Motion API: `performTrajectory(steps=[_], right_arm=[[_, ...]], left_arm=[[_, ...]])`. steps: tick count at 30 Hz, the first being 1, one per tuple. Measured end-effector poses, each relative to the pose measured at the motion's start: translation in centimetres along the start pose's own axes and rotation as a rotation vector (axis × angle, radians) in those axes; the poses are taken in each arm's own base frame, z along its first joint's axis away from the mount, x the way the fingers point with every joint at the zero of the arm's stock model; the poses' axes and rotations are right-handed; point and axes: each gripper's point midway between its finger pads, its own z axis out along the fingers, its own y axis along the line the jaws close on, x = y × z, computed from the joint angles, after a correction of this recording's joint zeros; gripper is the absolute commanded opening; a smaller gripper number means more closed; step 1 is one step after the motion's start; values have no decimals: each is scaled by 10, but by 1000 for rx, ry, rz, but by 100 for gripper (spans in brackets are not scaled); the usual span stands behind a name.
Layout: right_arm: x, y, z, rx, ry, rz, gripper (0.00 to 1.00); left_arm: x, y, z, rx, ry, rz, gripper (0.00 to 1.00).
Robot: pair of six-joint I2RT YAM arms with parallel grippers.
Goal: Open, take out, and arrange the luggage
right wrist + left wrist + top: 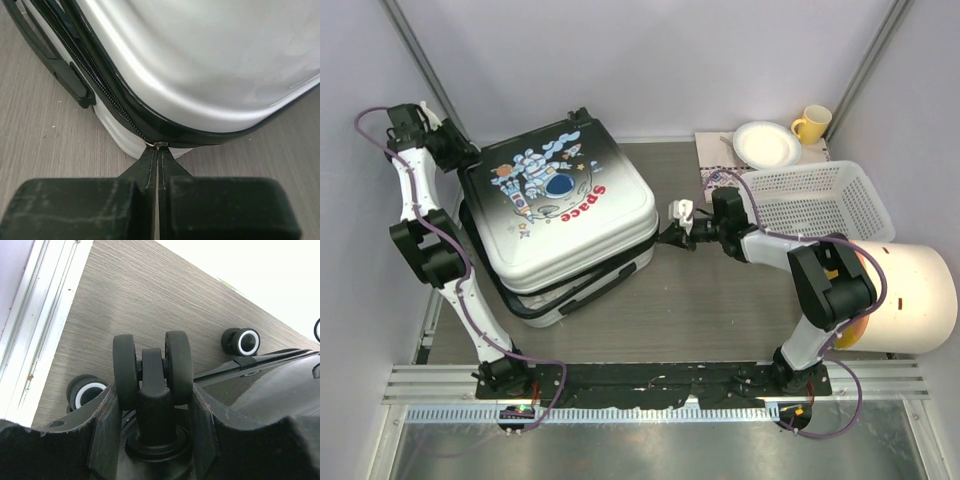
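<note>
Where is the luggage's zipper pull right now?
The zipper pull sits low centre in the right wrist view, pinched in the shut right tool, at the luggage's corner on the side toward the white basket.

From above, the left gripper's (460, 157) fingertips are hidden behind the luggage's (560, 200) far-left corner. A white cylinder (910, 300) covers the basket's (810, 195) near-right corner and most of an orange thing (858, 330) that cannot be identified. One wheel (317, 330) is cut off at the right edge. The zipper tab's (156, 162) end disappears inside the right gripper (157, 210).
</note>
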Motion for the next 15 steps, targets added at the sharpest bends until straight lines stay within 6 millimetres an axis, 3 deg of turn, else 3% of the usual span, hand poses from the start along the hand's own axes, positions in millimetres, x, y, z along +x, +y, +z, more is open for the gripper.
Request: performTrajectory(steps=[4,11,15], right_arm=[[6,-9,1,-68,5,97,1],[18,-72,7,25,5,151,1],[22,-88,3,91,22,138,1]], left_arm=[[1,-1,2,2,9,18,0],[-7,13,1,-70,-20,22,0],[-10,17,1,-95,-21,20,0]])
